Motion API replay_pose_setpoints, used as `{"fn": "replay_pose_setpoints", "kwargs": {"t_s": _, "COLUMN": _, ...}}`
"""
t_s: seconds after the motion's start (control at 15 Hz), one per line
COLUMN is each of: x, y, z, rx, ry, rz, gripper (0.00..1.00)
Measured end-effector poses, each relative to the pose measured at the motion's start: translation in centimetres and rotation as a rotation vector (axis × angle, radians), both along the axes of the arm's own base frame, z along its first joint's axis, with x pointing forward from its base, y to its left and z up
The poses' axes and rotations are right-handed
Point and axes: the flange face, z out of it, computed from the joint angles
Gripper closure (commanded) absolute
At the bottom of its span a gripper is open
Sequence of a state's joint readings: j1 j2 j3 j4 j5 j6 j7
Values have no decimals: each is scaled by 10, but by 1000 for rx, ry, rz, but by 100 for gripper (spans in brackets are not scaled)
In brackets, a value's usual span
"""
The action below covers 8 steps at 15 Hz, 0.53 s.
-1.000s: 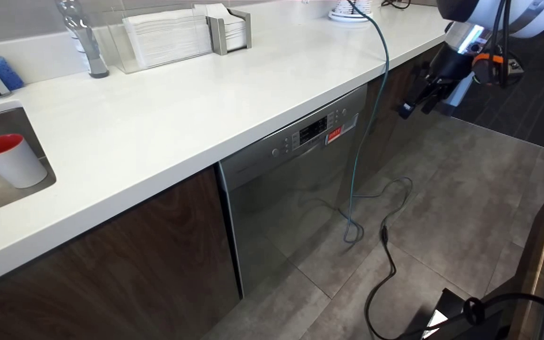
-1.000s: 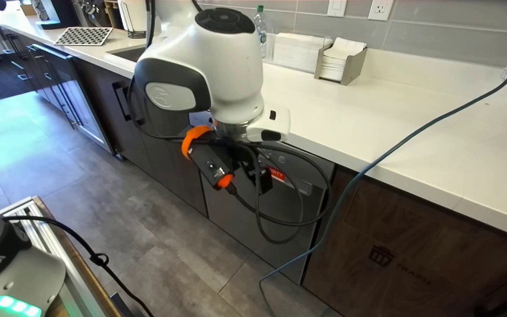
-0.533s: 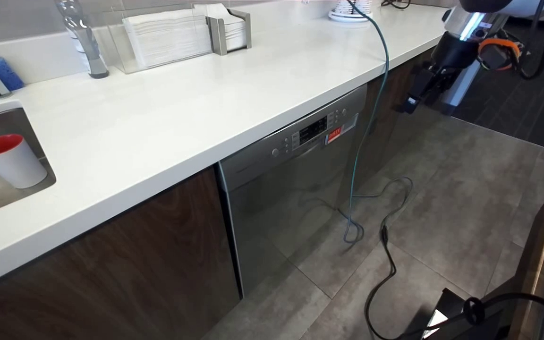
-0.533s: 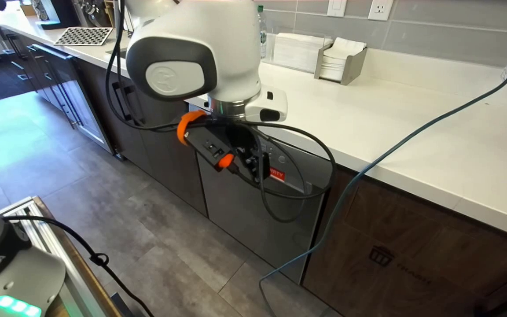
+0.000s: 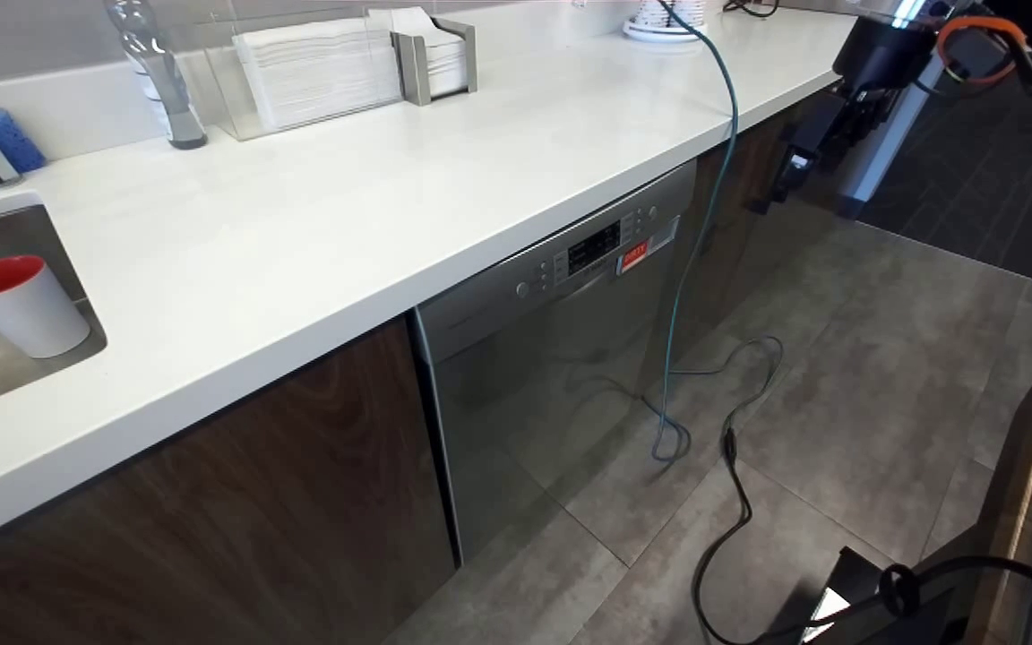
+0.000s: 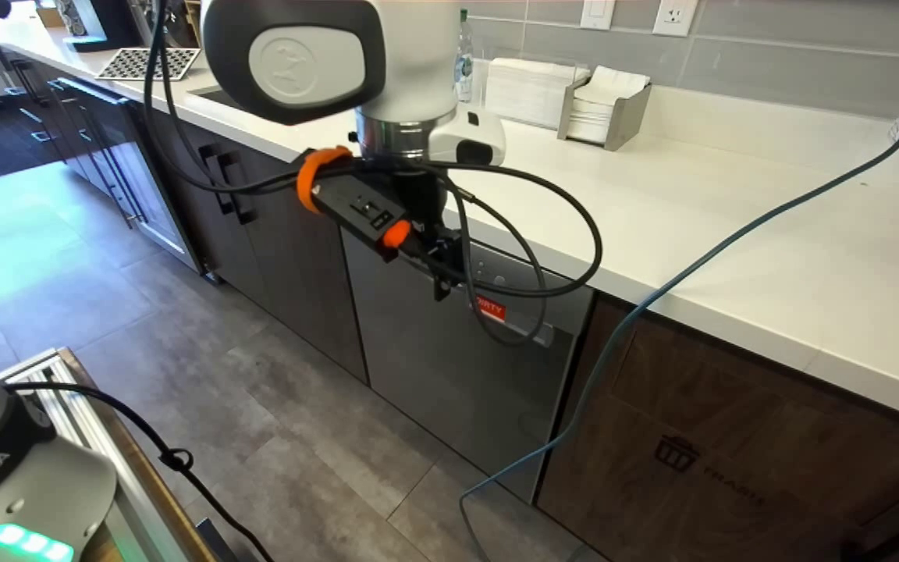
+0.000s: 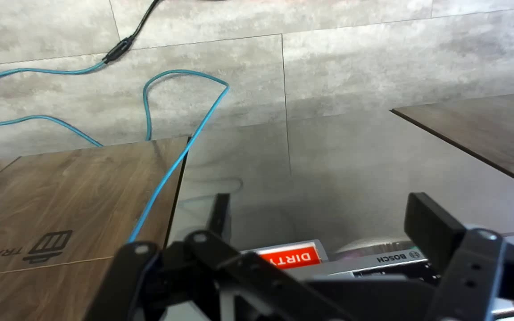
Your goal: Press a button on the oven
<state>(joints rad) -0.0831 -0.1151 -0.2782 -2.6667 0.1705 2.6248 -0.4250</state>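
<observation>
The oven point(image 5: 561, 385) is a brushed steel built-in front under the counter; it also shows in an exterior view point(image 6: 449, 375) and upside down in the wrist view point(image 7: 350, 178). Its control strip has a dark display point(image 5: 594, 247) with small buttons point(image 5: 653, 213) on both sides. In the wrist view the display point(image 7: 386, 270) is partly hidden by the gripper. My gripper point(image 7: 319, 218) is open, with nothing between its wide-apart fingers. It points down in front of the oven's upper part, apart from it, and shows in both exterior views point(image 5: 792, 170) point(image 6: 449, 273).
A white counter point(image 5: 516, 188) overhangs the oven. A red "DIRTY" label point(image 5: 633, 255) sits to the right of the display. A blue cable point(image 5: 704, 224) hangs from the counter past the oven's edge to the floor. Wooden cabinets point(image 6: 715, 437) flank the oven. A black cable loops round the wrist point(image 6: 586, 234).
My gripper has moved up and tilted to point more steeply down. The black cable loop has risen with it. The oven and the counter things have not moved.
</observation>
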Motion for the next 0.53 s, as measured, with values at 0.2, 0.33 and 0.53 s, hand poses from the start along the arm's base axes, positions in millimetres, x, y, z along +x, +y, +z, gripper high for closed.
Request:
{"fn": "replay_pose_setpoints", "kwargs": {"t_s": 0.2, "x": 1, "y": 0, "z": 10, "rx": -9, "ry": -19, "rz": 22, "gripper": 0}}
{"fn": "replay_pose_setpoints", "kwargs": {"t_s": 0.33, "x": 1, "y": 0, "z": 12, "rx": -11, "ry": -24, "rz": 27, "gripper": 0}}
{"fn": "replay_pose_setpoints", "kwargs": {"t_s": 0.53, "x": 1, "y": 0, "z": 13, "rx": -11, "ry": -24, "rz": 28, "gripper": 0}}
